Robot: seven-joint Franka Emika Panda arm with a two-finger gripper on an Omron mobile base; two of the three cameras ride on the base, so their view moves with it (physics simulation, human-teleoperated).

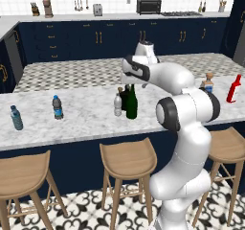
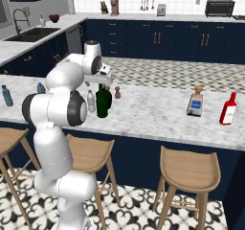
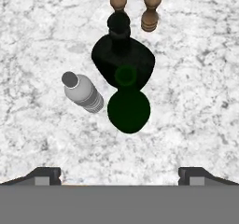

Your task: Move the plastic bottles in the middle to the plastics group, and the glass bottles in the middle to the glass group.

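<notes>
Seen from above in the hand view, the dark green wine bottle (image 3: 128,107) stands just in front of the squat black bottle (image 3: 122,55), with the small greyish water bottle (image 3: 83,92) to its left. My gripper (image 3: 120,176) hangs open above this cluster, nothing between its fingertips (image 3: 46,175). From the base, the green bottle (image 1: 131,104), black bottle (image 1: 124,98) and grey bottle (image 1: 117,104) stand mid-counter under my hand. The blue-labelled water bottles (image 1: 58,107) (image 1: 16,117) are far left. The red bottle (image 1: 233,88) and clear brown-stoppered bottle (image 1: 207,83) are far right.
Two small brown shakers (image 3: 118,1) (image 3: 151,10) stand just behind the black bottle. Wooden stools (image 1: 128,159) line the near side of the marble counter (image 1: 86,123). Bare counter stretches between the middle cluster and each end group.
</notes>
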